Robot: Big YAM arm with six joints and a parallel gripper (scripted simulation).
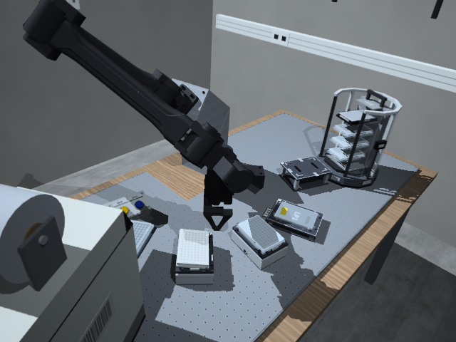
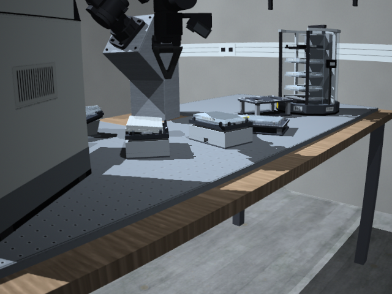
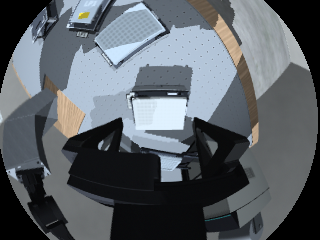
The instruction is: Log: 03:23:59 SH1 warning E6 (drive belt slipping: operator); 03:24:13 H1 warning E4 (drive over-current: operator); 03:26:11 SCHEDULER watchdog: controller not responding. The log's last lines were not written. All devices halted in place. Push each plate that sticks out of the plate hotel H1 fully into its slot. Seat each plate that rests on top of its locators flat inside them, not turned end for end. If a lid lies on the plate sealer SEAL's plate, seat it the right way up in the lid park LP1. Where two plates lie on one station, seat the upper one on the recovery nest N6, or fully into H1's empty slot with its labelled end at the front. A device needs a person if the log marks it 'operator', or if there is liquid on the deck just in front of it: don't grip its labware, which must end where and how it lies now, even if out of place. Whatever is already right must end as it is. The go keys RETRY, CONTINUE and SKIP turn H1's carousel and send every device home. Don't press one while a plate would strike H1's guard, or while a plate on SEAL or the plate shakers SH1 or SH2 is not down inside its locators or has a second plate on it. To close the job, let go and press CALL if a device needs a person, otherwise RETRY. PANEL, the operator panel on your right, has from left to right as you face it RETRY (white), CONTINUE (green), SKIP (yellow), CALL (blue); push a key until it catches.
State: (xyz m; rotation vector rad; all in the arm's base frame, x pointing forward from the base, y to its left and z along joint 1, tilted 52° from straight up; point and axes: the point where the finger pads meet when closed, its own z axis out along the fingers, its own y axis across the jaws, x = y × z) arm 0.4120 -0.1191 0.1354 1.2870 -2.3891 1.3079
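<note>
Claw [image 1: 218,219] hangs spread wide w/ nothing between its fingers, pointing down, well above the tabletop [image 1: 235,294]. In the top view it sits between the two shaker stations; the wrist view looks straight down on the nearer one.

Nearer shaker [image 1: 194,276]: white well plate [image 1: 192,249] on top. Whether it's down inside the locators, can't tell from here.

Second shaker [image 1: 257,254], to the right in the top view: its well plate [image 1: 262,231] looks tilted, one edge riding higher than the other in the exterior view.

Lid park LP1 [image 1: 294,217] lies just beyond that shaker, black frame, "LP1" legible, w/ a small yellow patch [image 1: 283,211] at its left end.

Black nest on legs [image 1: 306,169] stands further back, just beside the plate hotel H1 [image 1: 333,110], a round guarded tower w/ several plates on stacked shelves. Top plate [image 1: 355,117] appears to reach out toward the front posts more than the ones below.

Panel, near left in the top view: yellow key [image 1: 125,209] and blue key [image 1: 138,204] show; the others are hidden. Large grey sealer housing [image 1: 73,257] fills the near corner, a well plate [image 1: 142,232] poking from behind it.
</note>
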